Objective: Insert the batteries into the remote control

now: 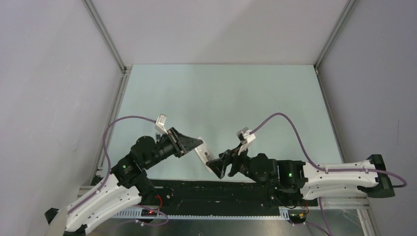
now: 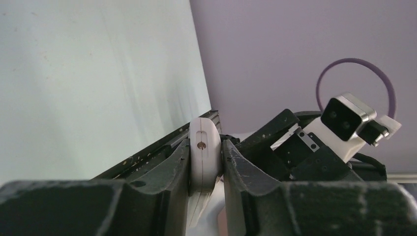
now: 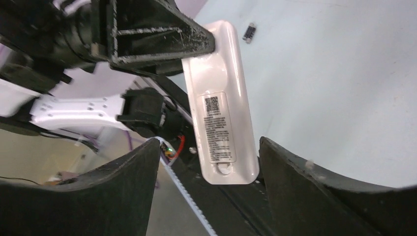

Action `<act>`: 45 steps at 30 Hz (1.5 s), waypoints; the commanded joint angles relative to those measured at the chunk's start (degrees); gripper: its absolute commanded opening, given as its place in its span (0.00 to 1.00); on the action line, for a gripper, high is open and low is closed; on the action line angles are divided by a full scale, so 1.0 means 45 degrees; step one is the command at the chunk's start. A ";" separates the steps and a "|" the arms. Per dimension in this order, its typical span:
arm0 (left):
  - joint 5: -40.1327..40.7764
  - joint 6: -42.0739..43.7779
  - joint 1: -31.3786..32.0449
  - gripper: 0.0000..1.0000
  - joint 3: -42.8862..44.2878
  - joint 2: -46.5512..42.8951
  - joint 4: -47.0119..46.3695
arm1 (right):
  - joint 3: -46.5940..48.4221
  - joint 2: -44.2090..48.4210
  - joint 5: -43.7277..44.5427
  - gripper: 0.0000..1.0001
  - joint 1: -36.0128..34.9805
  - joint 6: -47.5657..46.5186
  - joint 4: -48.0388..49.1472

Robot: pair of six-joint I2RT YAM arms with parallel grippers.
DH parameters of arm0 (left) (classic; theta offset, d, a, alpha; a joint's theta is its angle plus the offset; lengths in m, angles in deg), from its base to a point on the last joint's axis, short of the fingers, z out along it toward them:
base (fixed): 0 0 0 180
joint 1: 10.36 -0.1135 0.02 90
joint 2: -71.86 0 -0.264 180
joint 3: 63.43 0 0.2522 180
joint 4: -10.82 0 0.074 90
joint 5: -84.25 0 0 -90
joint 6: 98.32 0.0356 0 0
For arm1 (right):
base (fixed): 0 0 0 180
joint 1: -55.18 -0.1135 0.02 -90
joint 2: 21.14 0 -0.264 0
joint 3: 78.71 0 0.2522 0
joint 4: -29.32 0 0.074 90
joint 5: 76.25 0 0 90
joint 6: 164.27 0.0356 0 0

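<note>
My left gripper [image 1: 191,143] is shut on the remote control [image 1: 203,152], a white slab held above the table's near edge. In the left wrist view its thin edge [image 2: 204,155] is clamped between the fingers of the left gripper [image 2: 205,164]. In the right wrist view the remote's back [image 3: 221,108] faces the camera with its dark printed label. My right gripper [image 3: 209,147] is open, and the remote's lower end sits between its fingers without touching them; it also shows in the top view [image 1: 220,167]. Two batteries lie on the table beyond the remote. No other batteries are in view.
The pale green table [image 1: 221,98] is walled by grey panels on three sides. A black rail [image 1: 216,189] runs along the near edge under both grippers. Purple cables loop over both arms.
</note>
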 commanded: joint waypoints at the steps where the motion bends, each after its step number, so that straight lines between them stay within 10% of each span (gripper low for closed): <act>1: -0.0305 -0.0401 0.0099 0.00 -0.0328 -0.0237 -0.2114 | 0.0060 0.0893 0.0375 0.79 0.0050 0.1134 0.0518; 26: -0.0638 -0.1163 0.0095 0.00 -0.0493 -0.0694 -0.5674 | -0.2401 0.3235 -0.0629 0.86 0.0191 0.2400 0.5091; 45: -0.0776 -0.1673 0.0096 0.00 -0.0478 -0.0468 -0.6264 | -0.2400 0.1955 -0.2078 0.52 0.1163 0.2449 0.6878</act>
